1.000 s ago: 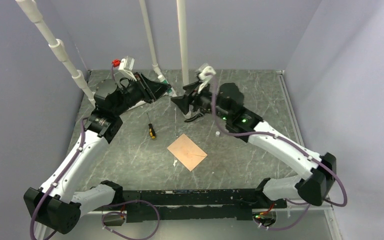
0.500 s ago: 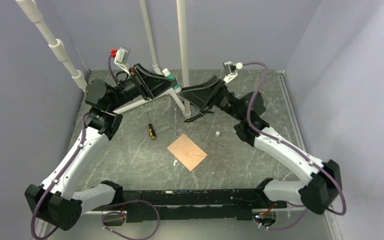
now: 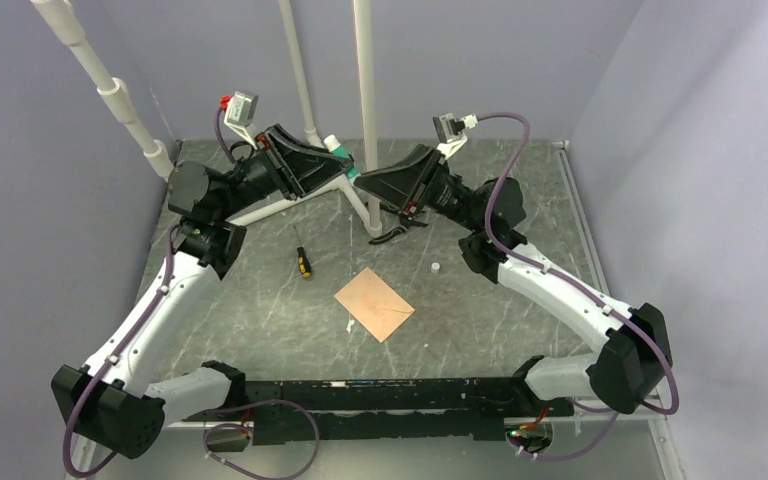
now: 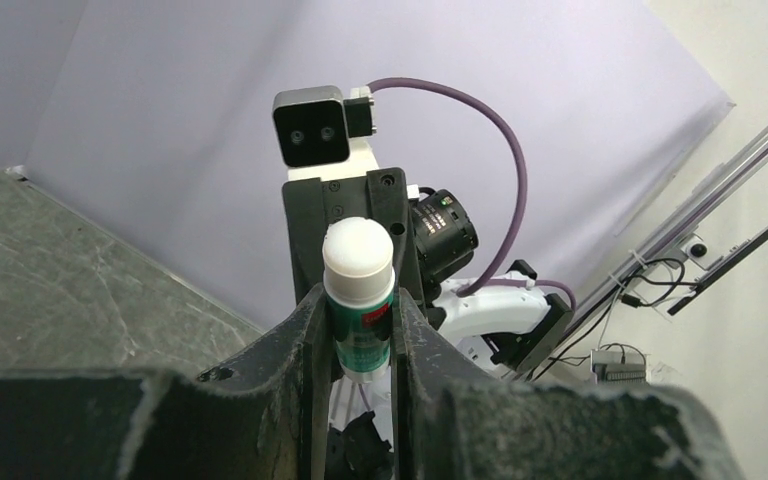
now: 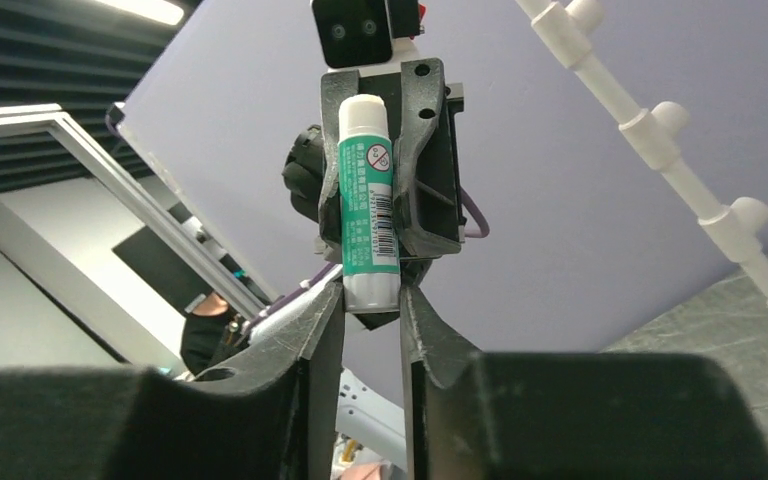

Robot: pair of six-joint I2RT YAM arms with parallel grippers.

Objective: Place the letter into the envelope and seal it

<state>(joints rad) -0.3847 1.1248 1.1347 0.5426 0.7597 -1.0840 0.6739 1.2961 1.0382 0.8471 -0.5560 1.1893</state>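
Observation:
A green glue stick (image 3: 346, 172) with a white end is held in the air at the back, between my two grippers. My left gripper (image 3: 337, 165) is shut on its green body (image 4: 358, 325). My right gripper (image 3: 362, 181) faces it and is shut on the stick's pale other end (image 5: 371, 290). One flat peach-tan rectangle (image 3: 374, 304) lies in the middle of the table, well below and in front of both grippers. No pointed flap shows on it, so I cannot tell whether it is the envelope or the letter. No second sheet is in view.
A black and yellow screwdriver (image 3: 303, 262) lies left of the peach rectangle. A small white cap (image 3: 436, 267) lies to its right and a tiny white scrap (image 3: 349, 326) at its near corner. A black object (image 3: 393, 236) and white pipe stands (image 3: 365, 120) are at the back.
My right gripper has turned, lifted and come onto the free end of the glue stick. My left gripper has risen slightly with the stick.

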